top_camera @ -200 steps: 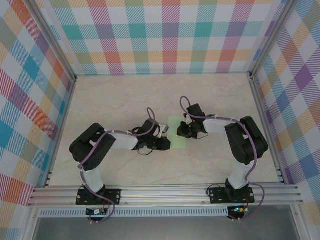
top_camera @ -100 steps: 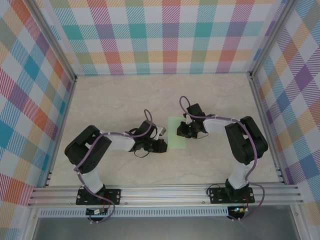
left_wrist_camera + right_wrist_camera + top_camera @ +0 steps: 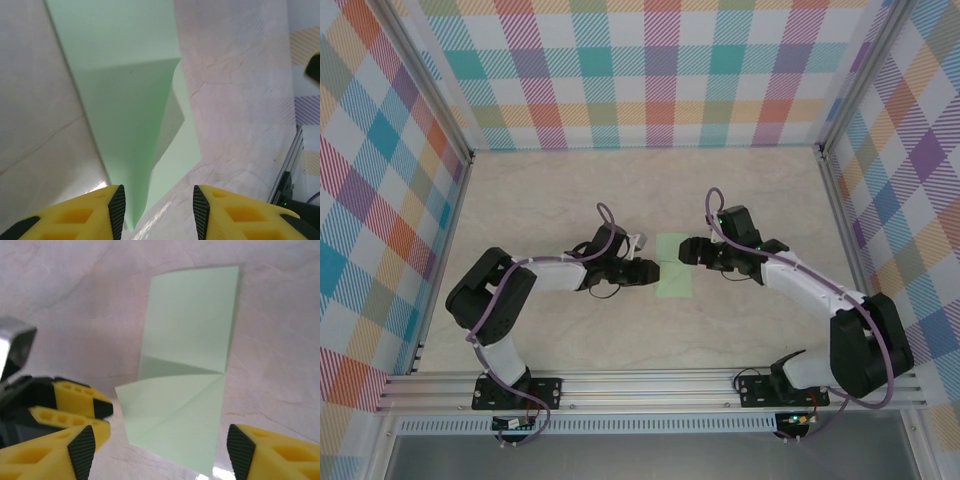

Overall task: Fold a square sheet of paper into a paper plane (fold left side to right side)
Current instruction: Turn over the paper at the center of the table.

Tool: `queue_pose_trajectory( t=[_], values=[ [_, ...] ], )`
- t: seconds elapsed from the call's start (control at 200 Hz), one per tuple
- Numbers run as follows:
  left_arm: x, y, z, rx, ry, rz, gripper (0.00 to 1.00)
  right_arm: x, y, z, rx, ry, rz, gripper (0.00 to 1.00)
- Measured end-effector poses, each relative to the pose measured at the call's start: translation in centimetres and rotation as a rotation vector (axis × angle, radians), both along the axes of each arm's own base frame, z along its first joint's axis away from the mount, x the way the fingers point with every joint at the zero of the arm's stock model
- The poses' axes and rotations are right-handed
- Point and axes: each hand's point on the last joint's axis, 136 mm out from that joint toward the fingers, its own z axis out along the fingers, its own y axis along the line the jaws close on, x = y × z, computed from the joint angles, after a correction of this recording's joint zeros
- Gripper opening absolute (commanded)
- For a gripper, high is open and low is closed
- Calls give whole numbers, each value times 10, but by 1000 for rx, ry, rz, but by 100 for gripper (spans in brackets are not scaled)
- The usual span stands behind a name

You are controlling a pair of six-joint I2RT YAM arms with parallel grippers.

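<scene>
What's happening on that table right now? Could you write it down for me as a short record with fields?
Surface: pale marble-look table, checked walls around it
Paper: pale green sheet, folded narrow, diagonal creases at one end, on the table between the arms
Left pincer: open, at the sheet's left edge
Right pincer: open wide, at the sheet's right edge
Held: nothing gripped by either pincer

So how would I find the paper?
Look at the pale marble table inside the checked walls. In its middle, between the left gripper and the right gripper, lies the paper. It is flat, folded and mint green, unlike anything beside it.
</scene>
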Motion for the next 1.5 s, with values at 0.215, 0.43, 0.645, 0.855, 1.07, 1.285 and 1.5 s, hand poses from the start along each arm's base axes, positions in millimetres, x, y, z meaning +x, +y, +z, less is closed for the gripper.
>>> queue_pose_trajectory(
  t=[0.215, 0.43, 0.645, 0.855, 1.07, 1.285, 1.5],
  values=[
    [11, -12, -4, -25, 12, -2, 29, -33, -15, -33, -34, 90, 0, 90],
    [18, -11, -6, -8, 1, 18, 7, -40, -4, -36, 46, 126, 19, 100],
    [18, -4, -13, 12, 2, 39, 6, -33, 14, -42, 144, 169, 38, 100],
    [18, 3, -14, 28, -8, 60, 6, -22, 28, -52, 183, 223, 46, 100],
    [19, 3, -7, 21, -24, 65, 6, -3, 44, -59, 226, 247, 57, 81],
    [20, 5, -9, 32, -24, 74, 9, 14, 55, -65, 246, 251, 60, 56],
    [25, 19, -5, 30, -26, 115, 33, 20, 62, -59, 279, 220, 85, 18]
  ],
)
